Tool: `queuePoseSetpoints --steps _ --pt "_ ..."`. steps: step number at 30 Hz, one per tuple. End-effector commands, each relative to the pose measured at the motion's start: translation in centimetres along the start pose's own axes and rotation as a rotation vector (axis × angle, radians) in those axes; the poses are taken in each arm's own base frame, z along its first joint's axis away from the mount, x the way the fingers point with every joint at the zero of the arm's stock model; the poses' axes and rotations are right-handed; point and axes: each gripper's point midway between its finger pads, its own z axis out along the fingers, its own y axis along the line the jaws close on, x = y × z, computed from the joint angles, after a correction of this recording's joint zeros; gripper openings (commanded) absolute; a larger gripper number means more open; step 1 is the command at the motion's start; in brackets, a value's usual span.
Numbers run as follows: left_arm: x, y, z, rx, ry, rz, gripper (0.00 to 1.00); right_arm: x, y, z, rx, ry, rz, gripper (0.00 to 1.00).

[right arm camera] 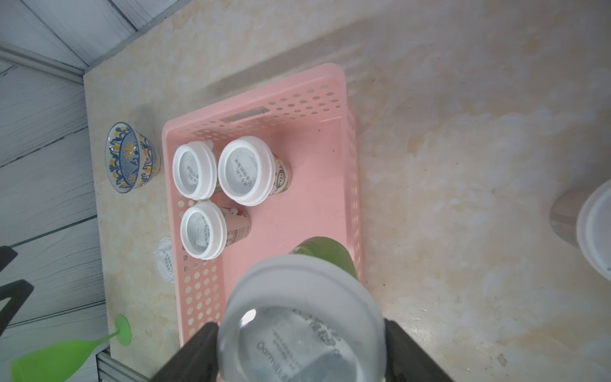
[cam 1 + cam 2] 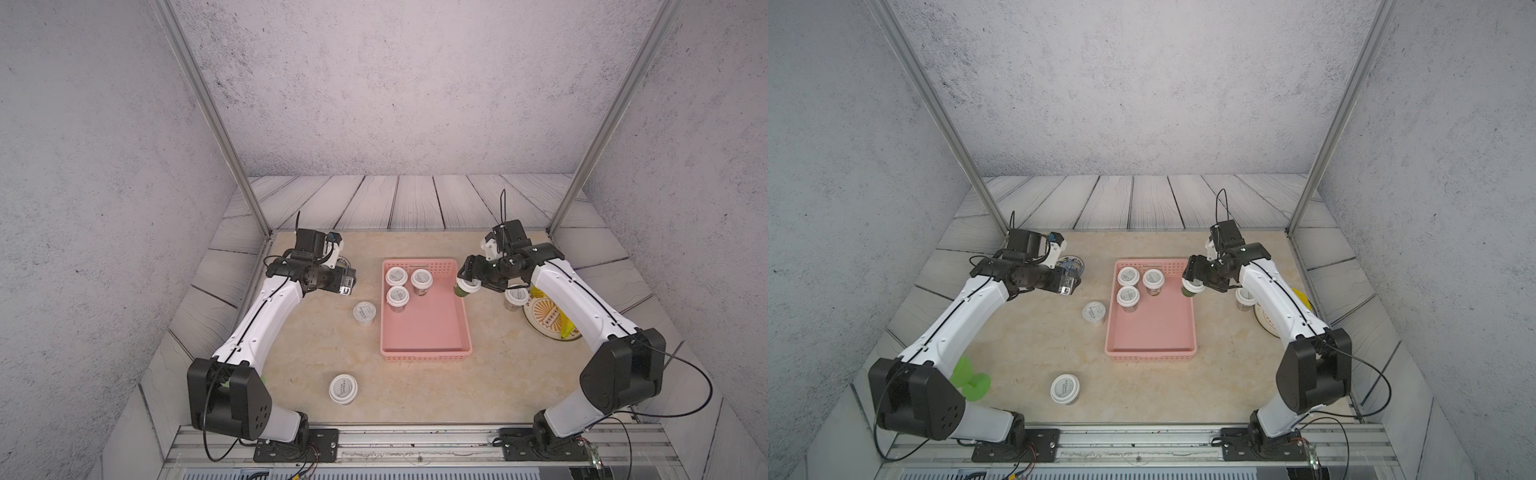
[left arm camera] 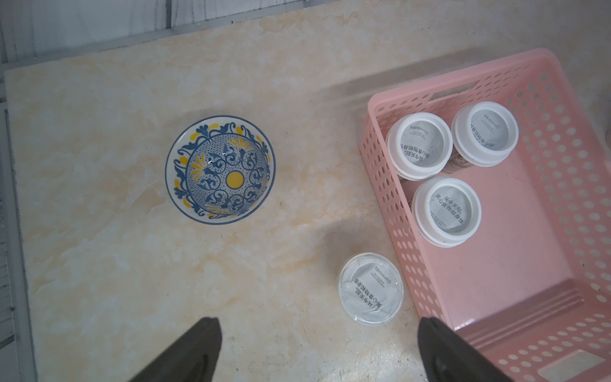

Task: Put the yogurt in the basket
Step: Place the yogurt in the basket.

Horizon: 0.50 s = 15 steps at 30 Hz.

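Note:
The pink basket (image 2: 428, 354) (image 2: 1150, 354) stands mid-table with three white-lidded yogurt cups (image 2: 397, 295) in its far left corner. My right gripper (image 2: 468, 284) (image 1: 301, 334) is shut on a green-filled yogurt cup (image 1: 302, 291), held upright over the basket's right rim (image 1: 355, 185). Another yogurt cup (image 2: 364, 311) (image 3: 370, 289) stands on the table just left of the basket, one (image 2: 343, 389) near the front, and one (image 2: 516, 296) behind the right arm. My left gripper (image 2: 347, 284) (image 3: 317, 325) hovers open and empty left of the basket.
A blue-patterned bowl (image 3: 220, 169) (image 2: 1073, 264) sits under the left wrist at the back left. A round plate with bananas (image 2: 548, 322) lies beneath the right arm. A green goblet (image 2: 971, 380) lies by the left arm's base.

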Motion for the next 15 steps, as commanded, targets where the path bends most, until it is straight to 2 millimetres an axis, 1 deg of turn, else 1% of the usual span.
queuePoseSetpoints --steps 1,4,11,15 --pt "0.0 0.3 -0.7 -0.002 -0.021 -0.007 0.98 0.8 0.8 1.2 0.012 0.026 -0.009 0.78" --pt "0.0 0.4 -0.7 -0.005 -0.022 -0.008 0.98 1.2 1.7 2.2 0.016 0.042 -0.03 0.78" --pt "0.0 0.6 -0.9 -0.005 -0.028 -0.013 0.99 2.4 3.2 5.7 0.026 0.106 -0.066 0.78" --pt "0.0 0.5 -0.9 0.002 -0.031 -0.017 0.98 2.8 3.9 7.5 0.04 0.125 -0.095 0.78"
